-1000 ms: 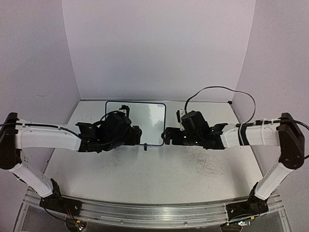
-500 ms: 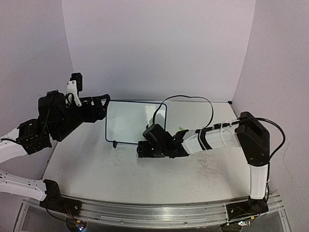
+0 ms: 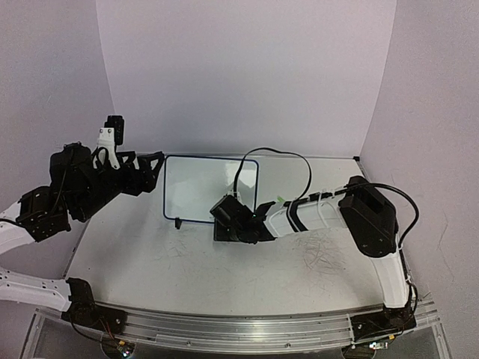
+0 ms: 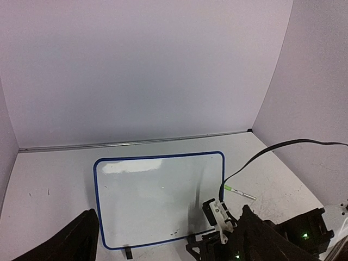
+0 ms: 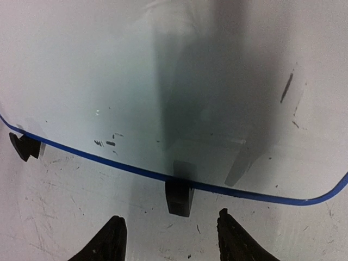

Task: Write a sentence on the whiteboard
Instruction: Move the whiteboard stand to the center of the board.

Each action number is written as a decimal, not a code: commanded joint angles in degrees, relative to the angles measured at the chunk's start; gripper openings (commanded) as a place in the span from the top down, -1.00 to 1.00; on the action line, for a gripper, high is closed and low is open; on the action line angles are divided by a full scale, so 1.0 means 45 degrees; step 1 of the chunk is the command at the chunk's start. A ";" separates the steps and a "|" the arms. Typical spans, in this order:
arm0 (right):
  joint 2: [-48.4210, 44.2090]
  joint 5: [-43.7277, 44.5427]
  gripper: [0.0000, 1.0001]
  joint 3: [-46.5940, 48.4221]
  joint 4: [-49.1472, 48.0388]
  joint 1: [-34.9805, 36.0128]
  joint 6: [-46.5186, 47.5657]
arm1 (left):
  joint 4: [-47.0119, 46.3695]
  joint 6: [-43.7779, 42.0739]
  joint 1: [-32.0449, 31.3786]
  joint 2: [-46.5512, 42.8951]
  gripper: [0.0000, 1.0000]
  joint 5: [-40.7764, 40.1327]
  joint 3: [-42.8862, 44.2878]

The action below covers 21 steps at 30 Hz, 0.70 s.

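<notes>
Here, my right gripper (image 5: 168, 239) hangs low at the lower blue rim of the whiteboard (image 3: 198, 187), jaws apart and empty, a black foot (image 5: 179, 197) just ahead; my left gripper (image 3: 153, 170), likewise spread and empty, hovers off the board's left edge. The board stands upright near the back wall, no sentence showing. I judge the black foot comes first: stay low, then close on it. Open table (image 3: 224, 277) lies toward my bases.
</notes>
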State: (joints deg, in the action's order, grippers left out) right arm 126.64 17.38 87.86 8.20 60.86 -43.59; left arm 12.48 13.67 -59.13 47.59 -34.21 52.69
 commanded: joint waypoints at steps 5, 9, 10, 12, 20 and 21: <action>0.0930 0.1338 0.13 0.1355 0.0341 -0.0008 0.0112 | 0.0310 -0.0067 0.0035 -0.1014 -0.80 -0.0004 -0.0027; 0.0989 0.1703 0.34 0.1445 0.0436 0.0002 0.0246 | 0.0452 0.0026 0.0035 -0.1163 -0.82 -0.0010 -0.0032; 0.0974 0.1752 0.42 0.1420 0.0449 -0.0011 0.0299 | 0.0502 0.0045 0.0035 -0.1172 -0.82 -0.0010 -0.0007; 0.0948 0.1793 0.57 0.1393 0.0479 -0.0031 0.0508 | 0.0605 0.0083 0.0035 -0.1182 -0.83 -0.0003 0.0046; 0.0663 0.1196 0.86 0.0782 0.0478 -0.0436 0.1495 | 0.0809 0.0353 0.0035 -0.1030 -0.87 -0.0085 0.0267; 0.0479 0.1196 0.91 0.0518 0.0425 -0.0469 0.1656 | 0.0796 0.0386 0.0035 -0.0961 -0.87 -0.0102 0.0302</action>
State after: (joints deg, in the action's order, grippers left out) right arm 130.15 22.60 92.23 9.93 60.47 -39.95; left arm 15.66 14.31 -59.13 42.91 -34.24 52.66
